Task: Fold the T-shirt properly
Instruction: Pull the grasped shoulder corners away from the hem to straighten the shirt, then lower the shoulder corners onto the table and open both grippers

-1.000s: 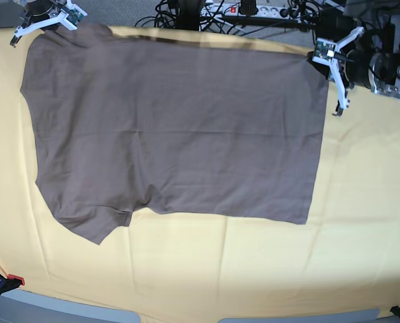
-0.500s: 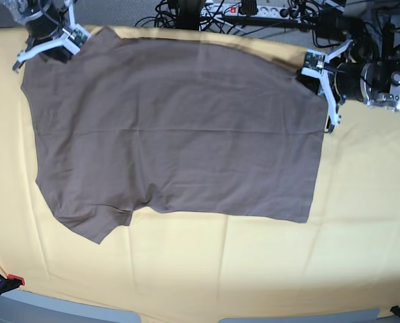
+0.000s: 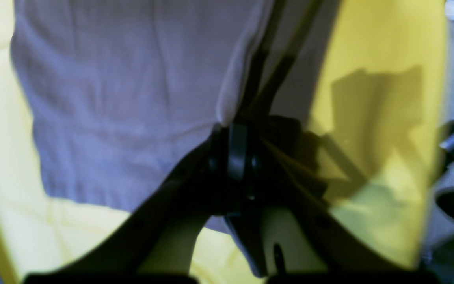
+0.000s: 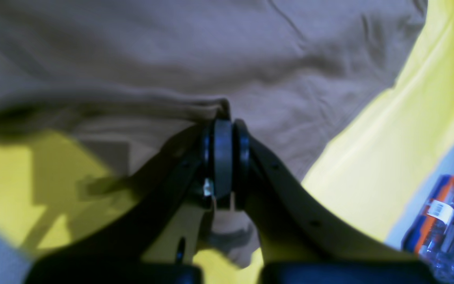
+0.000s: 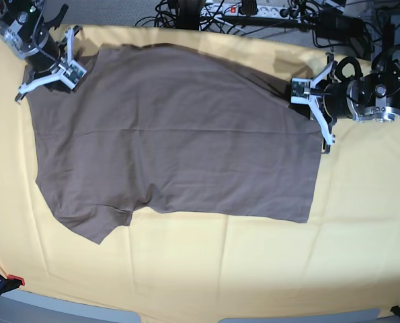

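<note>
Seemingly mid-fold, the T-shirt (image 3: 124,110) is shown in the left wrist view with its hem corner pinched in the closed left gripper (image 3: 238,157), above the yellow cloth (image 3: 373,130). In the right wrist view, the shoulder edge is clamped in the shut right gripper (image 4: 224,157). In the base view, the shirt's far edge has been lifted and drawn inward from the cloth's far edge over the last second, suggesting a lengthwise fold has begun. Cables (image 5: 206,13) lie beyond the far edge, clear of the fold.
</note>
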